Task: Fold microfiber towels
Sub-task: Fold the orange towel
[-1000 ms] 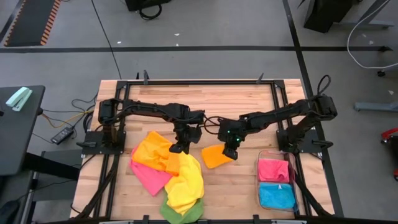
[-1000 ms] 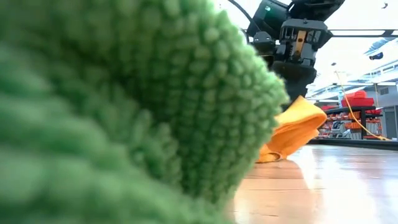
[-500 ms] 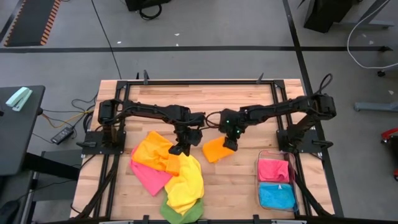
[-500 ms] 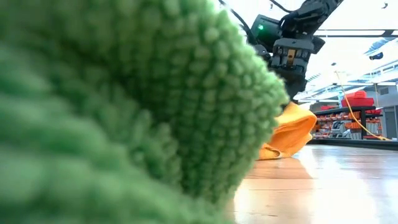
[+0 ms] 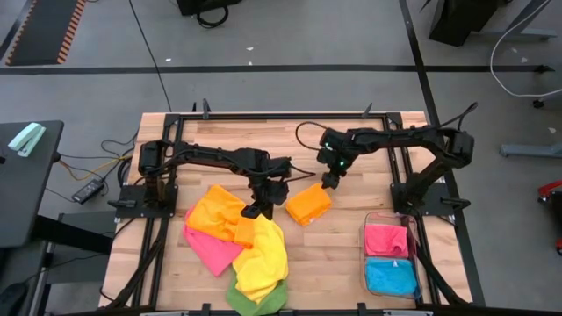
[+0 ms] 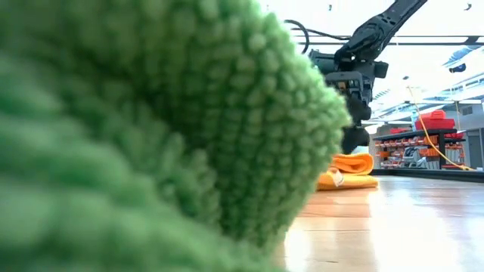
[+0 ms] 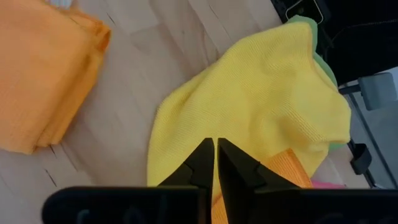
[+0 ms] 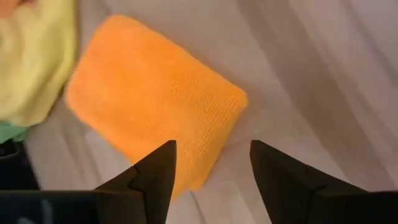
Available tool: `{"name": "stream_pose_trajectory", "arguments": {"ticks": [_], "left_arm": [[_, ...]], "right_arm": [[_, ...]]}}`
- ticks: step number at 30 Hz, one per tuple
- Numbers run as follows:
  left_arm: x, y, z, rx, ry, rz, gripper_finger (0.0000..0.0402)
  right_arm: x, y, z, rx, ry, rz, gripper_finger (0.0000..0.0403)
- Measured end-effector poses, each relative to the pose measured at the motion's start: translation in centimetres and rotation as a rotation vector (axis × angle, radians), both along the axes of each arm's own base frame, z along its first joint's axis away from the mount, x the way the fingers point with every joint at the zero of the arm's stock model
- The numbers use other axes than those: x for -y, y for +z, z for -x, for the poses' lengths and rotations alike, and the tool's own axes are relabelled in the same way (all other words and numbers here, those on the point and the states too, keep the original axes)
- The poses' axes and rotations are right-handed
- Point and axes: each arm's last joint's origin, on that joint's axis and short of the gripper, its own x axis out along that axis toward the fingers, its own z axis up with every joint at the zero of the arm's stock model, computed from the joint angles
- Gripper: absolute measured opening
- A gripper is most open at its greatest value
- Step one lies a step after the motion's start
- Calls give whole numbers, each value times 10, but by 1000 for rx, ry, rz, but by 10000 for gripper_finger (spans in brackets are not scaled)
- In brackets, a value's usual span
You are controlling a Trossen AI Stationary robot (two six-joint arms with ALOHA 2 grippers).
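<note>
A folded orange towel (image 5: 308,204) (image 8: 155,106) lies flat on the wooden table, near its middle; it also shows in the low view (image 6: 349,172). My right gripper (image 5: 330,181) (image 8: 211,148) hangs open just beyond the towel's far right corner, with nothing between its fingers. A loose pile lies at the near left: an orange-yellow towel (image 5: 219,212), a pink one (image 5: 211,247), a yellow one (image 5: 263,254) (image 7: 249,106) and a green one (image 5: 255,300). My left gripper (image 5: 254,210) (image 7: 215,147) is shut over this pile. My left gripper points its shut fingertips (image 7: 204,155) slanting down at the far edge of the yellow towel (image 7: 180,155). I cannot tell whether they touch the cloth. Nothing shows between the fingers.
A clear plastic bin (image 5: 366,263) at the near right holds a folded pink towel (image 5: 387,239) and a folded blue one (image 5: 391,276). The green towel (image 6: 151,136) fills the left of the low view. A black frame (image 5: 281,115) runs along the table's edges.
My right gripper has let go of the folded orange towel and drawn back toward the table's far edge. The towel, held up at one side before, has dropped and now lies flat on the table.
</note>
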Motion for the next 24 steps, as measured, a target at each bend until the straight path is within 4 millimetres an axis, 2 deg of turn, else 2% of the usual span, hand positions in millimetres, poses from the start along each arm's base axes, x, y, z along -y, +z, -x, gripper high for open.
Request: {"name": "stream_pose_trajectory", "arguments": {"ticks": [3, 9, 14, 19, 24], "left_arm": [[0, 0, -1, 9, 0, -1, 16], [-1, 0, -1, 14, 4, -1, 12], [-1, 1, -2, 15, 8, -1, 29], [-1, 0, -2, -27, 59, 18, 31], [-1, 0, -1, -66, 106, 33, 16]], "right_arm": [[-3, 3, 0, 49, 85, 10, 213], [-34, 6, -13, 138, 324, 145, 213], [-56, 15, -17, 166, 450, 349, 213], [-88, 30, -25, 289, 577, 570, 213], [-124, 21, -30, 363, 749, 782, 213]]}}
